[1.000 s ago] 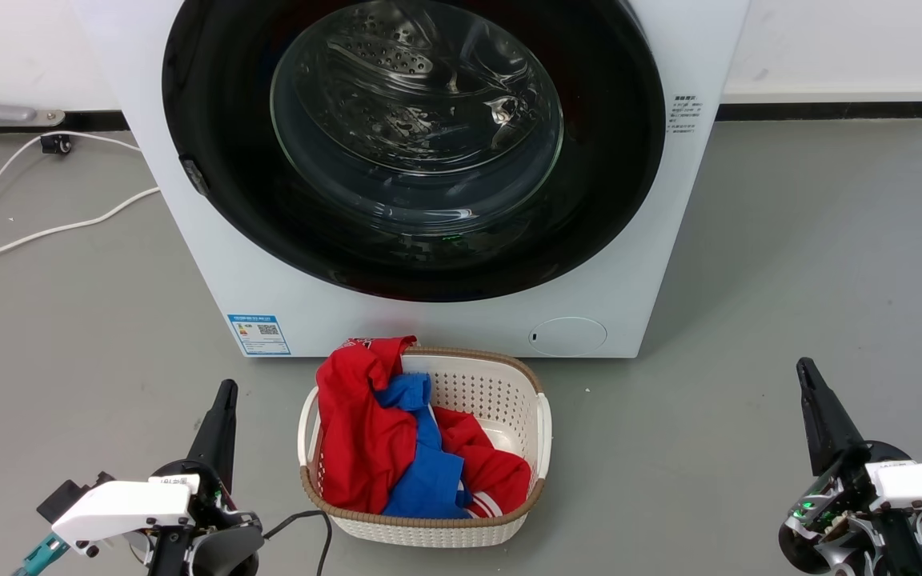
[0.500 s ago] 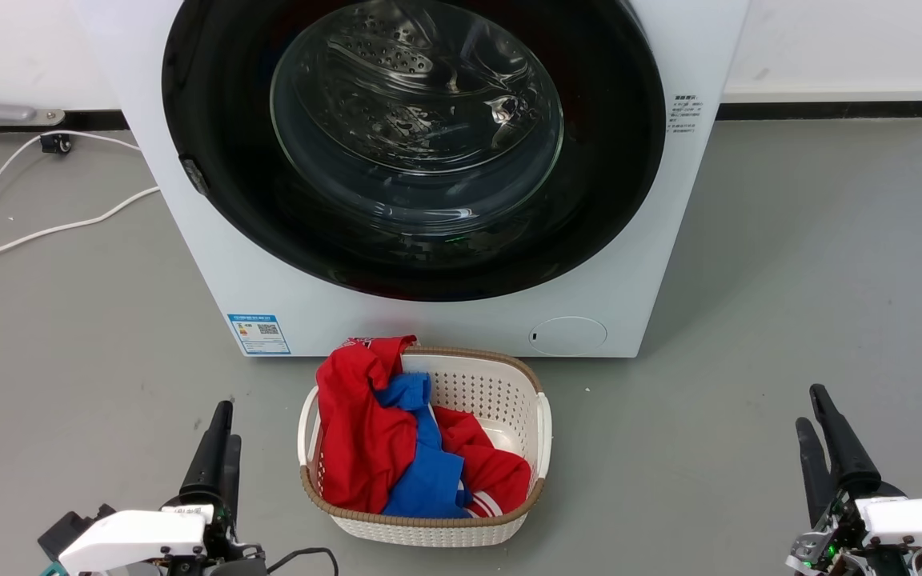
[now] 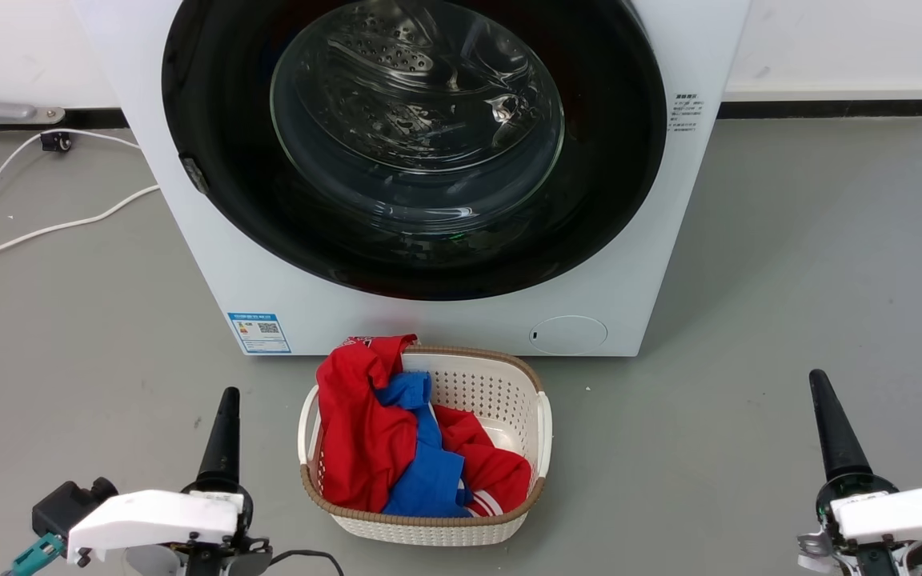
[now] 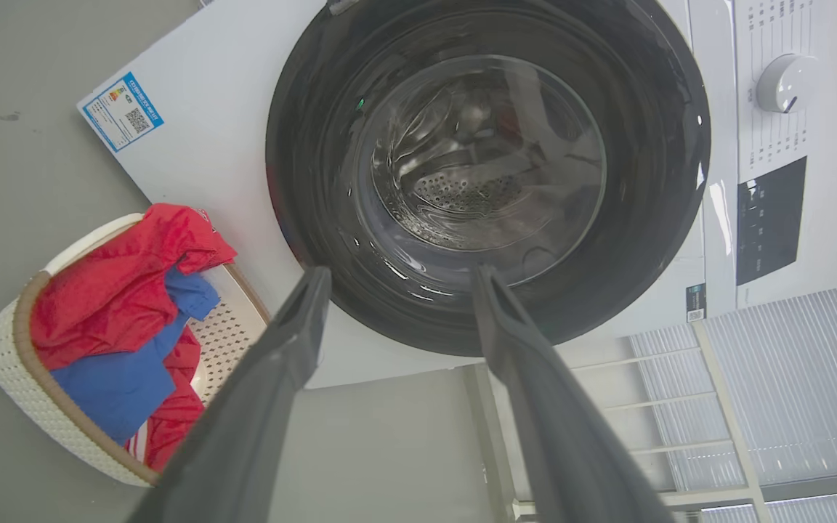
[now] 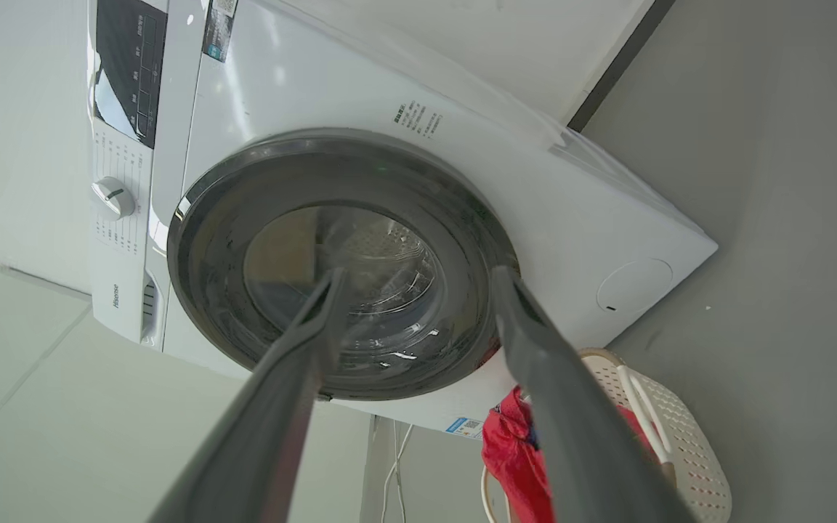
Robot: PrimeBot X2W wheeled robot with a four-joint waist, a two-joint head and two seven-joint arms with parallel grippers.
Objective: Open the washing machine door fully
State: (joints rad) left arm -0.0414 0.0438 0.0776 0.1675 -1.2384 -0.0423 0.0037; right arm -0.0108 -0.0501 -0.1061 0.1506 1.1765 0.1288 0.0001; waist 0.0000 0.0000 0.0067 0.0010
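The left gripper (image 3: 228, 400) points up at the washing machine door (image 3: 213, 160), jaws spread apart and well short of it. The door lies shut, flush in the white machine (image 3: 397, 320), ahead between both grippers. The right gripper (image 3: 819, 384) also stands open, well apart from it.

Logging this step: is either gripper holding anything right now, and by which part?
Nothing is held. The left gripper and the right gripper are both open and empty, well short of the washing machine door, which is shut.
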